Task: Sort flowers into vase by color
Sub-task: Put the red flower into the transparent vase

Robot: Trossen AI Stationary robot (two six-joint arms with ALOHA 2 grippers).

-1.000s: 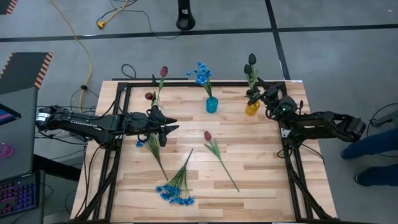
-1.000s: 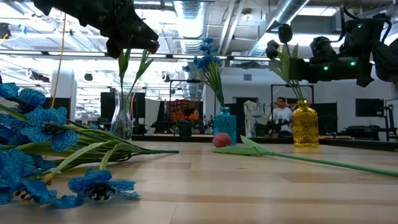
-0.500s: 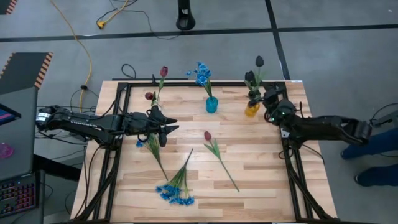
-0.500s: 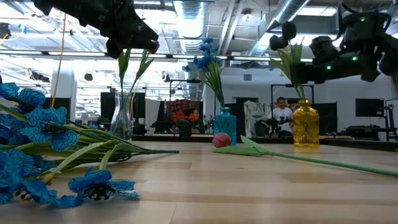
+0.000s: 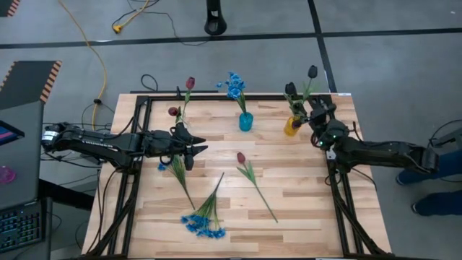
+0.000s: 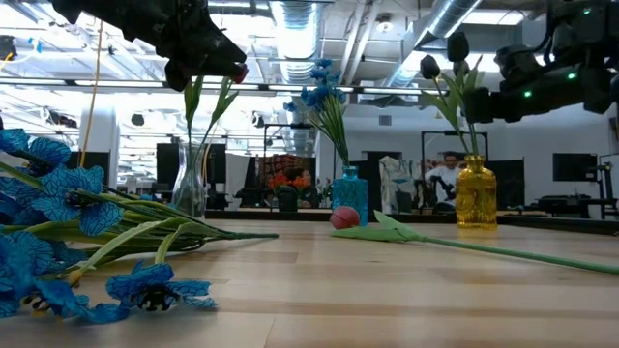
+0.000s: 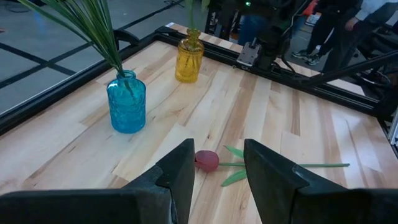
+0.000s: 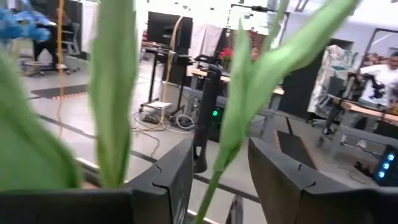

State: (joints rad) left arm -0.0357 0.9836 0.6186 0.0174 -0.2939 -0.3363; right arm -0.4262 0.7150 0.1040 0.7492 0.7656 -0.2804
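**Putting the dark tulips in the yellow vase**

You are working at the yellow vase (image 5: pixel 291 126) with the right gripper (image 5: pixel 315 115). Its fingers are standing apart around a green stem (image 8: pixel 214 168), not squeezing it. The near-black tulips (image 5: pixel 312 71) are sitting in that vase, leaning out. Before you let go fully, check that the stem is deep inside, then back away slowly so nothing tips.

The left gripper (image 5: pixel 189 149) is waiting over the table, fingers apart, empty. A red tulip (image 5: pixel 241 157) and blue flowers (image 5: pixel 202 224) are lying on the wood.
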